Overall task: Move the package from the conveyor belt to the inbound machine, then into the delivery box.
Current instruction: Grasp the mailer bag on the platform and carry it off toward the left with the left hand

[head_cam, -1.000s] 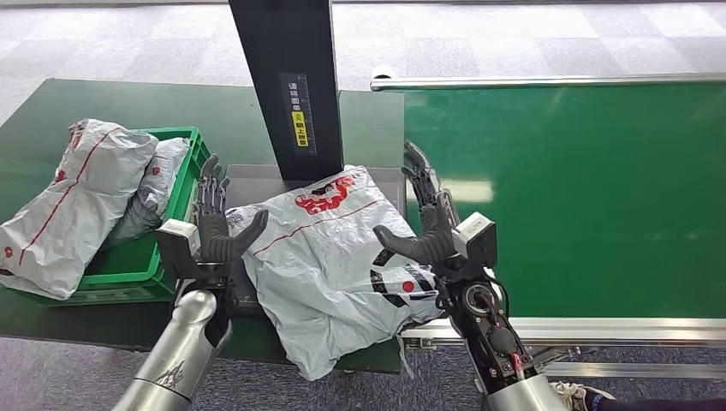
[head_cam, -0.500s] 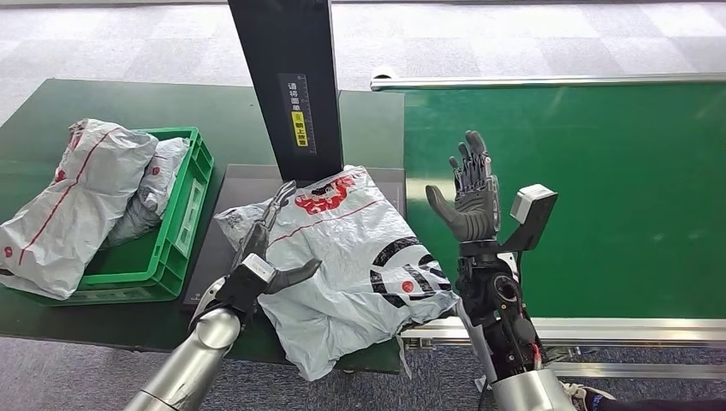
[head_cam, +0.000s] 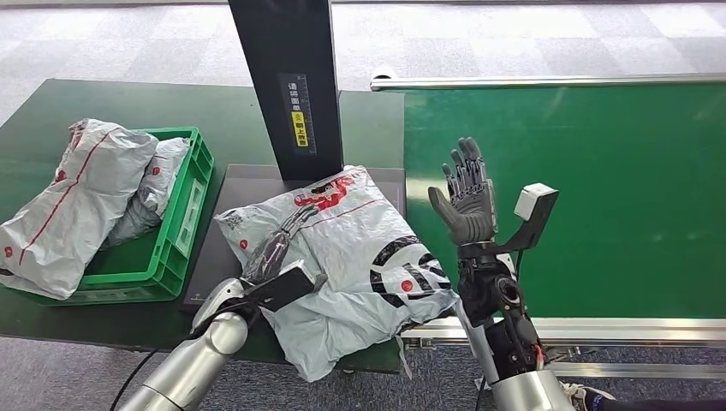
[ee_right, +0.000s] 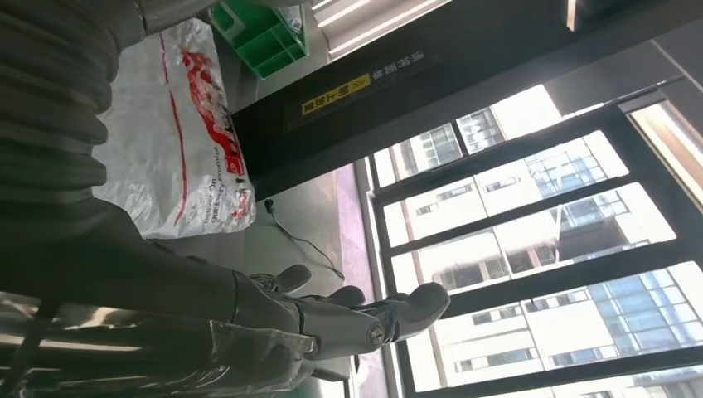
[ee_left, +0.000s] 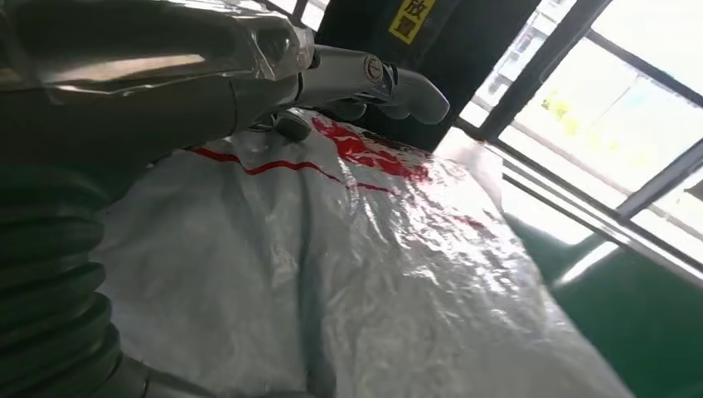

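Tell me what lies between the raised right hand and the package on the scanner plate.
Nothing: in the head view, bare green conveyor belt separates the right hand from the package.

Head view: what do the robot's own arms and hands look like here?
Both forearms are smooth silver tubes. The left hand and right hand are dark grey, with segmented fingers. The right wrist is an exposed black mechanism with red and black wires, and it carries a pale grey box on a black bracket. Wrist views show grey ribbed covers.

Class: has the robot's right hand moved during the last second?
Yes. The right hand has shifted away from the black post, over the conveyor belt.
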### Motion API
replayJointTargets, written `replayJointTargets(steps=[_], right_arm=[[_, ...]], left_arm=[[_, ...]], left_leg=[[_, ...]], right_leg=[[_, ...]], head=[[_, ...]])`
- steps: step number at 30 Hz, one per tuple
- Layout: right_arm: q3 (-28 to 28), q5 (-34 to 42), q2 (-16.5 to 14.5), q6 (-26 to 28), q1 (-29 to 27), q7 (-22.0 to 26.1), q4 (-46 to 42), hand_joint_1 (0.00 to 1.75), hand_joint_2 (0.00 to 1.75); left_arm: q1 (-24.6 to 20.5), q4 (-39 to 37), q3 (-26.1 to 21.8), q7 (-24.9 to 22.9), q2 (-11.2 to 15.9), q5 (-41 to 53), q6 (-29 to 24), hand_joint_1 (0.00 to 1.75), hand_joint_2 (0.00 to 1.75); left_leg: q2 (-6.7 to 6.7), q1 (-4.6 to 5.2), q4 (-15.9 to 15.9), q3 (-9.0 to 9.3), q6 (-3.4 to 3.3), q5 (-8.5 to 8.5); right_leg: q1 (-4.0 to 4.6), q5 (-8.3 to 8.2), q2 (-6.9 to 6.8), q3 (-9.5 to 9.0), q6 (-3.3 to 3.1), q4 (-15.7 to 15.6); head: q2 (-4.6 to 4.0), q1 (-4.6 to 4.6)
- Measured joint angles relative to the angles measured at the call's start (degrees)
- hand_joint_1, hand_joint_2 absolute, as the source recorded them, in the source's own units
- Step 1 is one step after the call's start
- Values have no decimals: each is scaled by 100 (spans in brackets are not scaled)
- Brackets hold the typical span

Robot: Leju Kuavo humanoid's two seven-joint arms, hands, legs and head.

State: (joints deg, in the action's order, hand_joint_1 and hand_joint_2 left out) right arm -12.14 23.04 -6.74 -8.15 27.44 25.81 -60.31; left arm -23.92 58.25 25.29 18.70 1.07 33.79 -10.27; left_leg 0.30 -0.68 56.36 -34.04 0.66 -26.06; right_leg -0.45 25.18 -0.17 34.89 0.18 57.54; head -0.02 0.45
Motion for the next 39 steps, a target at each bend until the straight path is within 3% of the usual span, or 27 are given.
replayJointTargets(steps=[4,7,11,29,33,39], right_arm=[[-15,-340,38,227,-73,-184,22,0,175],[-99,-941,90,571,-76,-229,74,0,175],[-222,-1577,127,731,-78,-211,151,0,175],[-251,-1837,190,741,-78,-142,261,0,175],[-251,-1837,193,740,-78,-141,263,0,175],[-250,-1815,213,719,-83,-123,261,0,175]], left_arm=[[-201,-535,104,-559,12,1267,-469,0,175],[-378,-879,173,-898,-12,1748,-362,6,175],[-632,-1295,190,-1070,-93,2019,-90,144,175],[-837,-1646,173,-1020,-181,2091,-59,148,175],[-841,-1647,168,-1014,-185,2091,-64,174,175],[-712,-1567,42,-683,-171,1884,-459,175,175]], left_leg=[[0,-1,0,0,0,0],[-1,0,0,1,0,0],[-3,1,-1,23,-1,-2],[-2,1,-3,77,-1,-2],[-2,1,-4,77,-1,-3],[0,1,-4,77,-1,-2]], right_leg=[[1,0,0,0,0,0],[0,0,0,-4,0,0],[-1,1,-1,-29,0,0],[-1,2,-1,-84,-1,-1],[-1,3,-1,-83,-1,-1],[-1,3,0,-81,-1,-1]], head=[[0,-1],[-1,-1],[0,0],[0,0],[0,0],[1,1]])
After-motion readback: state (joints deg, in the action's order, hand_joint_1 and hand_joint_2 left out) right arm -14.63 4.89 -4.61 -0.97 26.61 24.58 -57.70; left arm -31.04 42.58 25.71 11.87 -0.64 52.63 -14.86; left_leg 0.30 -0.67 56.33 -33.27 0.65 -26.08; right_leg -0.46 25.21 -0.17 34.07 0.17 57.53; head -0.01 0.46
